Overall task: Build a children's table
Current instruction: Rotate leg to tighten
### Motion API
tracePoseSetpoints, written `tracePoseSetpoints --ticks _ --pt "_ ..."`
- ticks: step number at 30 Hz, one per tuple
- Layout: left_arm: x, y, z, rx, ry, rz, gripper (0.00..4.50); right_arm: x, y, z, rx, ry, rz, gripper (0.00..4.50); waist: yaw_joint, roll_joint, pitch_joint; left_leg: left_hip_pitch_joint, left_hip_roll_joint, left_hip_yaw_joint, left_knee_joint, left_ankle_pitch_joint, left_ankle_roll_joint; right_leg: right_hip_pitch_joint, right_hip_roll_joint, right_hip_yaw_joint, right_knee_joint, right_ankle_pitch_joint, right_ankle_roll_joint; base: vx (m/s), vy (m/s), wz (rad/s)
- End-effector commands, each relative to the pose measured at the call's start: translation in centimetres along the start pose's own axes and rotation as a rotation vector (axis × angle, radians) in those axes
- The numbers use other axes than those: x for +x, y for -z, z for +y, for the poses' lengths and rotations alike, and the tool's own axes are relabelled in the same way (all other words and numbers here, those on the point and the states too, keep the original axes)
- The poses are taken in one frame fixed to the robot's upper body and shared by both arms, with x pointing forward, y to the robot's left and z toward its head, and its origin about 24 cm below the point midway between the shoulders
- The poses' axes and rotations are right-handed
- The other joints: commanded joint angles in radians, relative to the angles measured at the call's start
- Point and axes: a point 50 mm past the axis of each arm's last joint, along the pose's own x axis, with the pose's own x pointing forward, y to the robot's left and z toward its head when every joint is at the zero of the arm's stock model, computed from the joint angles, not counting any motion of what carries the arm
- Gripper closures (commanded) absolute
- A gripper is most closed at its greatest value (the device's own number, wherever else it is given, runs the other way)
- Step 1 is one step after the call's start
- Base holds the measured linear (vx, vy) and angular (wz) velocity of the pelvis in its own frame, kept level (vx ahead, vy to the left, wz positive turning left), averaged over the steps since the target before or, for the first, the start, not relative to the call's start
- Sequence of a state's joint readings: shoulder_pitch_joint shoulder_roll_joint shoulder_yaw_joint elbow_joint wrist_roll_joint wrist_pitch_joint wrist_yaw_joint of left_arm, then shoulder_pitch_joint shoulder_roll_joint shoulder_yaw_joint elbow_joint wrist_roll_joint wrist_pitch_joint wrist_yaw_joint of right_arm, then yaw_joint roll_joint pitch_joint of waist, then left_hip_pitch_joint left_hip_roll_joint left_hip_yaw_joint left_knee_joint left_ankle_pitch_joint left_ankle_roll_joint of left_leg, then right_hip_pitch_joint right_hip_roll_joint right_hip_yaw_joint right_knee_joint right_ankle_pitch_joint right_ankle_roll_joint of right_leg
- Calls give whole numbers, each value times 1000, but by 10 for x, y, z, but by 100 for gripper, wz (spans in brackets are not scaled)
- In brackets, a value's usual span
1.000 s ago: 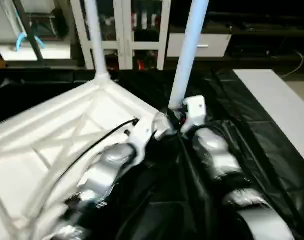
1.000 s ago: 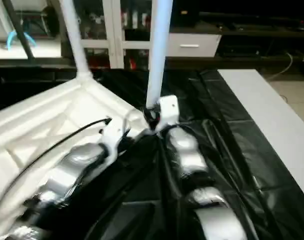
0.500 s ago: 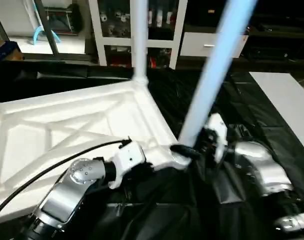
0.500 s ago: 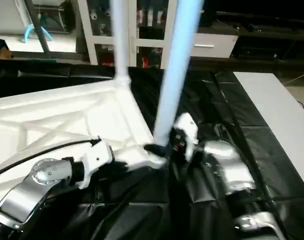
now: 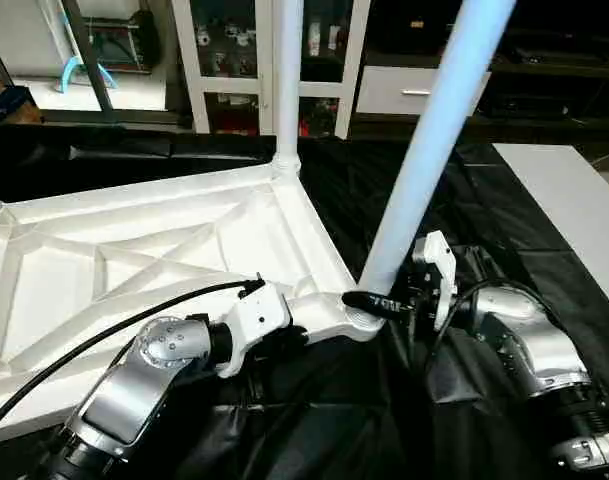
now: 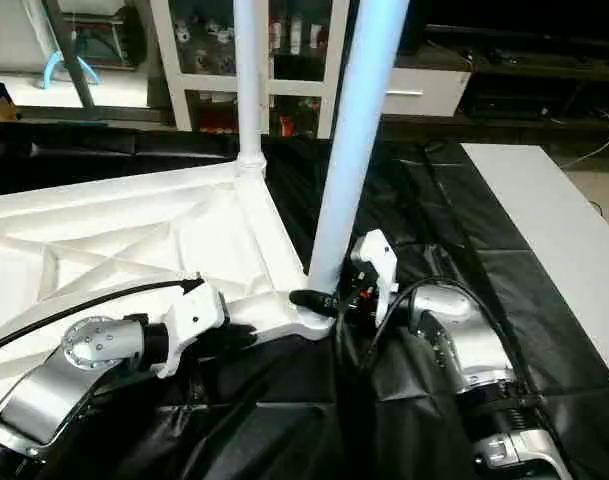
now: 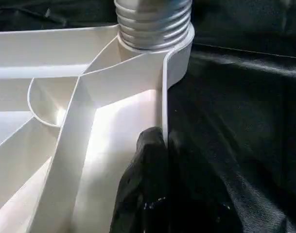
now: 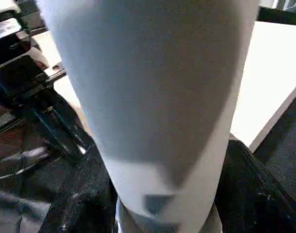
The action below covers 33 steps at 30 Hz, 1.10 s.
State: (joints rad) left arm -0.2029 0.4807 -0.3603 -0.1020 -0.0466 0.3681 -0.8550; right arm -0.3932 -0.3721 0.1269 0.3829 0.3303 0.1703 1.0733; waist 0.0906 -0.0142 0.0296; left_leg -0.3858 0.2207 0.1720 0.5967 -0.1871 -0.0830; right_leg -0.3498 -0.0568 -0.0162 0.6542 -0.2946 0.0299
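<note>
The children's table top (image 5: pixel 144 250) lies upside down on a black sheet, its X ribs facing up. One white leg (image 5: pixel 287 80) stands upright in the far corner socket. A second leg (image 5: pixel 434 150) rises from the near corner socket (image 5: pixel 359 318), leaning to the right. My right gripper (image 5: pixel 379 300) is shut on this leg's base, and a black finger (image 8: pixel 84 194) shows on either side of the tube. My left gripper (image 7: pixel 165 141) is shut on the top's thin rim wall just beside that socket, where the leg's threaded end (image 7: pixel 152 24) sits.
A white flat board (image 5: pixel 574 200) lies on the right of the black sheet (image 5: pixel 334 430). A white glass-door cabinet (image 5: pixel 234 60) and a drawer unit (image 5: pixel 409 90) stand behind. A black cable (image 5: pixel 134 320) runs along my left forearm over the table top.
The whole view has shifted and tilted with my head. My right forearm has swung out to the right while its gripper stays at the near leg's base. The left gripper keeps its hold on the rim.
</note>
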Motion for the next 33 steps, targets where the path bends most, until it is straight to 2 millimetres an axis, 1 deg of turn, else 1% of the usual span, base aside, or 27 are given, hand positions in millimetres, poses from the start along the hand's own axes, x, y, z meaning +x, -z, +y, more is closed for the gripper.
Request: tracePoseSetpoints --ticks 1,2,3,4,5,6,8,9,10,11,12,13,15,16,17,19,20,22,23,24,25,26,27,28,29,30,33 --pt "8 9 -2 -56 -25 53 450 -13 7 -24 51 315 15 239 -6 -11 -44 22 7 3 -58 -23 47 25 -47 23 -66 295 -212 0 0 0" --pt "9 9 -1 -62 -35 54 450 -12 8 -25 53 340 17 240 -8 -10 -43 22 7 3 -60 -19 41 24 -48 24 -65 292 -214 0 0 0" --pt "21 5 2 -106 -113 67 450 -6 14 -35 82 555 21 242 -12 -7 -45 25 10 4 -61 -11 26 23 -51 26 -64 287 -223 0 0 0" --pt "28 2 4 -130 -156 76 450 -3 17 -40 103 676 24 244 -14 -6 -44 24 6 3 -61 -2 17 21 -50 25 -63 289 -225 0 0 0" --pt "36 -2 7 -158 -212 75 450 3 20 -43 145 768 8 245 -20 -8 -47 26 4 2 -62 -6 -4 26 -51 25 -66 266 -227 0 0 0" --pt "36 -2 7 -158 -212 75 450 3 20 -43 145 768 8 248 -25 -9 -47 23 5 1 -62 -8 -7 28 -53 26 -64 272 -229 0 0 0" --pt "52 -11 10 -218 -283 66 450 20 25 -44 213 897 -18 251 -32 -7 -47 21 6 2 -61 -1 -7 28 -54 28 -64 313 -234 0 0 0" --pt "68 -24 12 -267 -323 24 450 41 28 -41 233 972 -9 251 -33 -4 -50 24 2 2 -59 0 -10 28 -52 27 -64 325 -233 0 0 0" --pt "73 -30 12 -269 -324 6 450 54 27 -37 254 956 -22 252 -35 -2 -47 22 1 1 -60 -9 -15 25 -53 27 -65 321 -234 0 0 0" --pt "76 -33 13 -269 -325 -3 450 62 26 -34 266 944 -30 252 -35 -3 -48 23 1 0 -61 -36 -17 29 -53 27 -68 301 -229 0 0 0" --pt "77 -36 14 -246 -321 -15 450 72 23 -30 297 900 -65 252 -37 -3 -46 20 1 -1 -61 -53 -9 29 -53 27 -66 304 -220 0 0 0" --pt "74 -37 16 -207 -314 -22 450 90 12 -22 290 772 -118 252 -36 -4 -47 21 2 -2 -61 -54 -7 32 -52 26 -67 312 -211 0 0 0" --pt "68 -33 18 -168 -305 -19 450 96 3 -17 264 669 -169 252 -37 -8 -48 17 2 -3 -59 -40 19 32 -50 24 -64 365 -195 0 0 0" --pt "66 -31 18 -158 -304 -15 450 95 1 -17 250 656 -179 252 -36 -7 -48 17 3 -4 -59 -35 21 35 -51 24 -62 376 -191 0 0 0" --pt "59 -24 20 -127 -296 -1 450 92 -6 -16 197 607 -202 196 -34 -11 -49 17 2 -4 -57 -16 30 36 -50 23 -59 406 -189 0 0 0" --pt "49 -17 19 -100 -274 3 450 85 -10 -15 150 524 -204 182 -34 -9 -50 18 4 -4 -56 -8 38 37 -47 21 -58 432 -185 0 0 0" --pt "43 -14 18 -79 -248 -5 450 78 -11 -14 124 459 -200 175 -35 -13 -50 16 4 -3 -57 -12 51 38 -46 22 -57 447 -183 0 0 0" --pt "35 -10 16 -48 -210 -15 450 71 -12 -12 101 371 -194 147 -32 -8 -50 18 5 -4 -56 1 60 39 -45 22 -57 463 -181 0 0 0" --pt "31 -8 13 -16 -174 -24 450 65 -13 -9 121 309 -202 139 -31 -6 -51 19 5 -3 -55 18 62 36 -42 20 -55 486 -185 0 0 0" --pt "20 -1 8 51 -97 -14 450 48 -12 -5 111 193 -182 135 -23 -3 -53 22 2 -6 -52 35 68 41 -37 19 -54 510 -175 0 0 0" --pt "19 -1 8 57 -89 -13 450 47 -12 -4 110 182 -180 128 -21 -6 -54 21 5 -7 -53 48 74 45 -37 19 -52 535 -167 0 0 0" --pt "10 5 6 59 -51 2 450 28 -9 -1 81 101 -133 116 -18 0 -52 24 4 -5 -49 59 70 38 -32 16 -50 569 -159 0 0 0" --pt "7 4 5 42 -38 -8 450 20 -8 -1 70 87 -115 95 -14 -1 -53 26 7 -2 -46 63 66 32 -34 17 -46 582 -163 0 0 0" --pt "5 4 4 32 -29 -17 450 15 -7 -1 63 79 -103 90 -12 -2 -52 24 4 -2 -48 64 60 34 -33 17 -47 579 -164 0 0 0" --pt "2 3 3 14 -16 -26 450 10 -7 -2 56 74 -93 83 -7 -1 -52 26 5 1 -49 58 49 31 -34 17 -47 566 -172 0 0 0" --pt "-2 2 0 8 25 -30 450 -1 -5 -3 47 61 -66 83 -3 -2 -51 25 4 2 -50 51 41 32 -35 18 -48 549 -176 0 0 0" --pt "-2 2 0 11 38 -33 450 -6 -1 -5 23 64 -43 83 -3 -4 -47 24 4 3 -54 5 36 31 -39 21 -56 476 -189 0 0 0"
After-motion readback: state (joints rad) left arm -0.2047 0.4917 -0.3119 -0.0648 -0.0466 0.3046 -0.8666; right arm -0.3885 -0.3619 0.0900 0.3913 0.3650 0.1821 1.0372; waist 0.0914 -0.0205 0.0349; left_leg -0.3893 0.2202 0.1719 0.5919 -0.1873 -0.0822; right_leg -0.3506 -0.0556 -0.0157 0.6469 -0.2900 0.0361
